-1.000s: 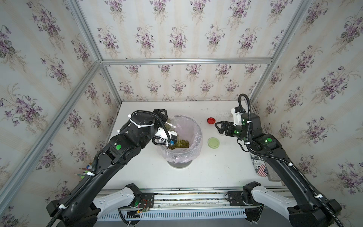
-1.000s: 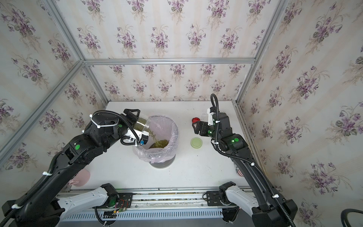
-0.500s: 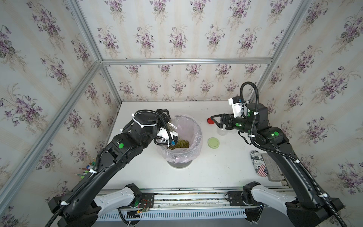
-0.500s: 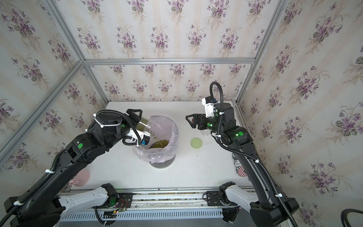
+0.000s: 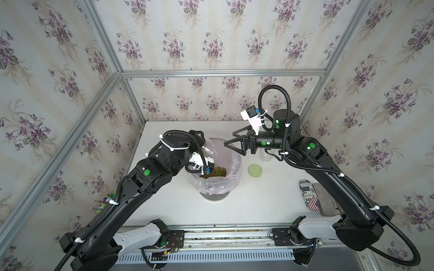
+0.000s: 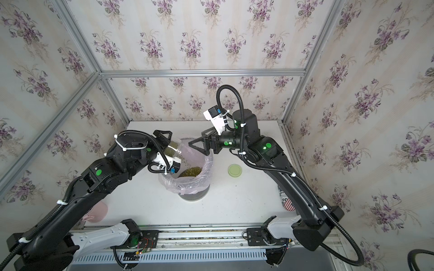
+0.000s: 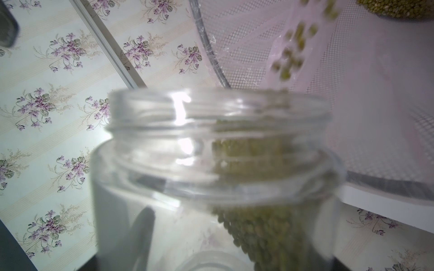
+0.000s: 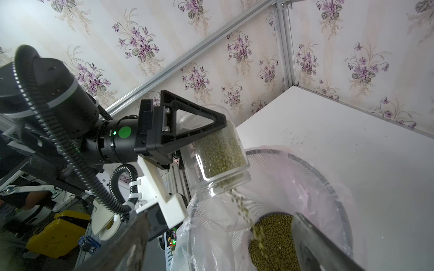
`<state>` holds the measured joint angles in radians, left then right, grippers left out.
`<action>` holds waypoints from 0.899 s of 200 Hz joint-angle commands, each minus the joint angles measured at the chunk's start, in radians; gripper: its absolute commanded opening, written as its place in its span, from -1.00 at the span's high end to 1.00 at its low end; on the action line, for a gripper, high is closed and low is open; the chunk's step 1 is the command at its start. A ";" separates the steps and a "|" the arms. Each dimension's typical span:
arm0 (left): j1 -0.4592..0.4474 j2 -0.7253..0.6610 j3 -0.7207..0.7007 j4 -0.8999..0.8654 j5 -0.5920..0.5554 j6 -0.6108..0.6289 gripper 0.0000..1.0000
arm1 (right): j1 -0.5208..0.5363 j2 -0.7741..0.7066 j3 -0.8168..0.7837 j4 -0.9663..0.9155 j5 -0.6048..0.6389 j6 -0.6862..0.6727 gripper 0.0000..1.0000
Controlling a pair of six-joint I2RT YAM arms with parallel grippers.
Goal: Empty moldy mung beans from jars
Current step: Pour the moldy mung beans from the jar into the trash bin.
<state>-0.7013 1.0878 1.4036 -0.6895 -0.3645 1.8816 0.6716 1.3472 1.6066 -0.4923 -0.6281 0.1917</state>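
Note:
In both top views my left gripper [image 6: 172,145] is shut on a clear jar [image 6: 173,149], tilted mouth-down over the far-left rim of the pink-lined mesh bin [image 5: 237,164]. The right wrist view shows the jar [image 8: 220,157] about half full, with mung beans [image 8: 242,208] streaming from its mouth onto the heap [image 8: 272,241] in the bin. The left wrist view looks past the jar mouth [image 7: 218,112] at falling beans [image 7: 291,51]. My right gripper [image 5: 229,139] hangs open and empty above the bin's far-right rim. An empty lidless jar [image 5: 265,156] stands under the right arm.
A pale green lid [image 5: 255,170] lies on the white table right of the bin. A patterned can [image 5: 309,194] and a grey block [image 5: 325,199] lie along the right edge. Coloured pencils [image 5: 103,204] and a pink cup [image 6: 97,211] sit at the left, beside the papered walls.
My right gripper has risen from the table near the lids, swung left towards the bin and opened wider. The left arm keeps the jar tilted over the bin.

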 commanded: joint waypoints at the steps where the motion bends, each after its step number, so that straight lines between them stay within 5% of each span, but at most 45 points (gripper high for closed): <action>1: -0.003 -0.002 0.011 0.072 0.016 0.058 1.00 | 0.028 0.040 0.048 -0.016 0.021 -0.056 -0.84; 180: -0.030 0.003 0.008 0.072 0.037 0.060 1.00 | 0.131 0.269 0.211 -0.098 0.007 -0.203 -0.88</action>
<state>-0.7288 1.0916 1.4067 -0.6872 -0.3325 1.8820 0.8021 1.5967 1.7924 -0.6033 -0.6125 0.0181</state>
